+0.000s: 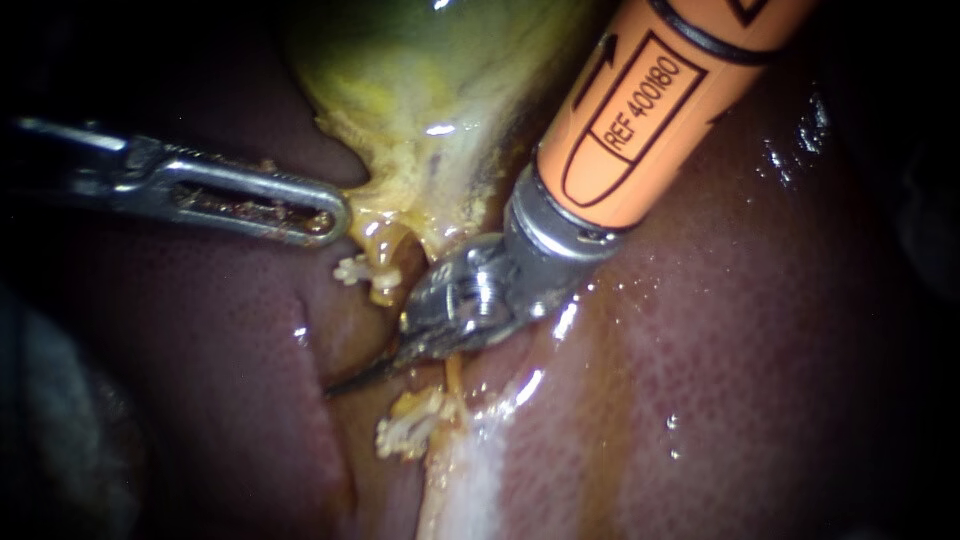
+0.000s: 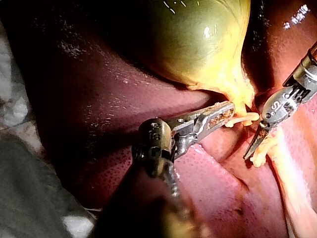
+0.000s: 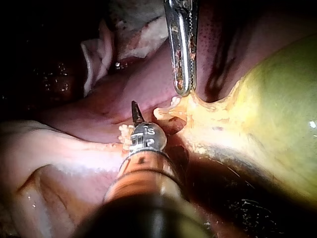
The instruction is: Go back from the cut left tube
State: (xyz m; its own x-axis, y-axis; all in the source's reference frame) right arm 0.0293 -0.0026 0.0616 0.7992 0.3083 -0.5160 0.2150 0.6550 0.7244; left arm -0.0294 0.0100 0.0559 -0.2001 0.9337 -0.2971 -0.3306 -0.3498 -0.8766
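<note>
The cut tube shows as two stumps below the neck of the gallbladder [image 1: 430,90]: an upper stump [image 1: 385,272] hanging from the yellow neck and a lower stump [image 1: 415,425] lying on the liver [image 1: 750,380], each carrying a pale clip (the lower clip is the plainer of the two). The right instrument [image 1: 348,384] comes in from the upper right, and its dark blades lie together in one thin point holding nothing. That point sits in the gap between the stumps, clear of both. The left instrument [image 1: 335,215] reaches in from the left, its jaws closed on the edge of the gallbladder's neck, just above the upper stump.
</note>
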